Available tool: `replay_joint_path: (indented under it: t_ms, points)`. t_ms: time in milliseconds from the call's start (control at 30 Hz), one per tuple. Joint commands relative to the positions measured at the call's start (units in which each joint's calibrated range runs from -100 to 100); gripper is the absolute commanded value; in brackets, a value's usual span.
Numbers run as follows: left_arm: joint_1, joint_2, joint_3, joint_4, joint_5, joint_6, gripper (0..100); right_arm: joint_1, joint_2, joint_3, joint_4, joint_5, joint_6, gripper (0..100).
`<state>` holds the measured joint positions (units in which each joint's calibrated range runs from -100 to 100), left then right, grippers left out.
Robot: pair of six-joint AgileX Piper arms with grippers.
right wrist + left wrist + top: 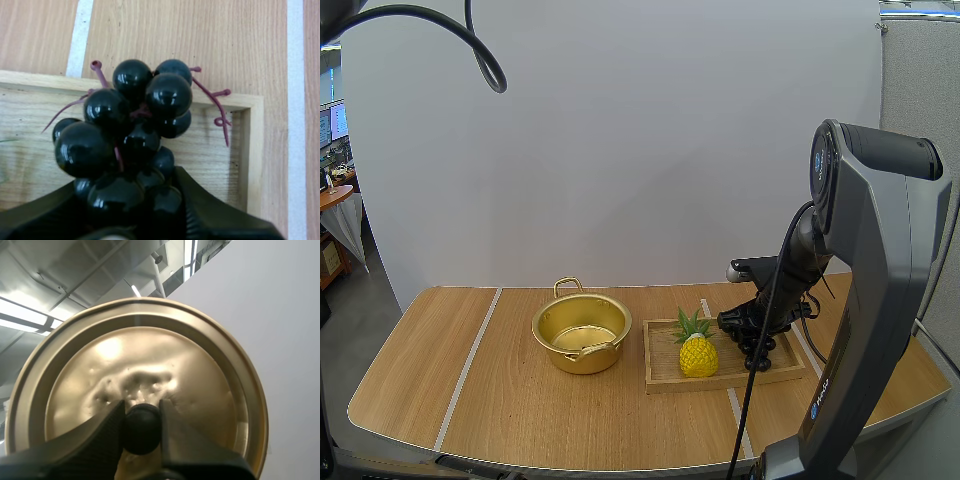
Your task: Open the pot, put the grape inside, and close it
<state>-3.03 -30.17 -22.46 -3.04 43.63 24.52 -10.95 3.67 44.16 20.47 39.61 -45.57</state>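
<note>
Held: grape bunch (130, 115), pinched at its base between right gripper (130, 182) fingers over right end of wooden tray (254, 150), long axis running out past fingertips. Also held: lid (140, 355), its knob pinched by left gripper (141, 412). The pot (582, 358) stood open, left of tray.

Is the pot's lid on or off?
Off: the pot sits open on the table, and the left gripper pinches the lid by its knob.
</note>
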Motion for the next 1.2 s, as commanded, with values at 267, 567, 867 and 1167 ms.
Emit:
replay_joint_path:
  t_ms: [267,567,867,1167]
  points:
    - [-0.27,-0.3,-0.5,0.6,-1.8,-0.5,0,-0.1,-3.8,0.7,-1.5,0.1,-0.4,0]
    - [-0.27,-0.3,-0.5,0.6,-1.9,-0.5,0,0.2,-24.3,0.7,-0.4,6.2,-0.4,0]
    - [-0.27,-0.3,-0.5,0.6,-1.9,-0.5,0,6.0,-41.5,-4.7,3.4,19.8,-0.4,0]
    - [-0.27,-0.3,-0.5,0.6,-1.9,-0.5,0,16.1,-42.6,-13.1,9.4,27.9,3.1,0]
